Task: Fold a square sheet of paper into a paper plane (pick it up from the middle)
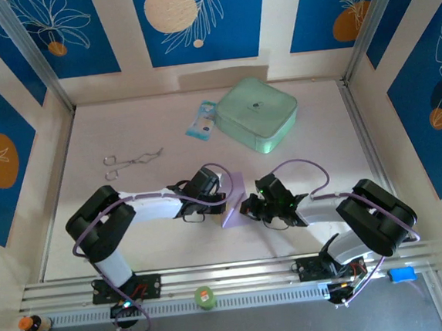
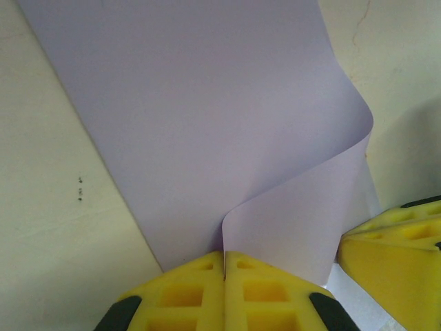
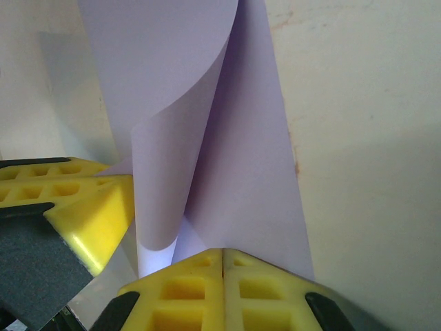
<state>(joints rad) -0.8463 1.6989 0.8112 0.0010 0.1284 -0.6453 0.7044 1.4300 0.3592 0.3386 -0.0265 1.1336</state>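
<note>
Item: left gripper [image 2: 224,256], fingers [image 2: 186,289] yellow, pressed together with no gap, clamped on an edge of the square sheet of paper [image 2: 207,124], which rises from the seam in a curl. Item: right gripper [image 3: 223,254], fingers [image 3: 265,289] yellow, likewise pressed together, the sheet [image 3: 234,172] meeting their tips and apparently pinched there. Each wrist view also catches a yellow finger of the opposite gripper just beside the paper. Item: square sheet of paper [image 1: 232,199], pale lavender, uncreased, held between the two grippers at the near middle of the table [image 1: 134,235]; one part lies along the surface, the other bends up and over in a soft roll. In the top view the left gripper [image 1: 223,204] and right gripper [image 1: 248,206] face each other, close on either side of the sheet. Surface: pale, off-white table, lightly marked. On it, well apart from the sheet: mint-green case [image 1: 259,114] at the far centre; blue-white packet [image 1: 202,121] touching its left side; thin metal tongs [image 1: 132,162] to the left. Near rail: a green-topped object [image 1: 205,296], a small orange-capped bottle [image 1: 30,325]. Surround: cream walls with blue panels [image 1: 197,20] bearing white leaves and orange discs.
</note>
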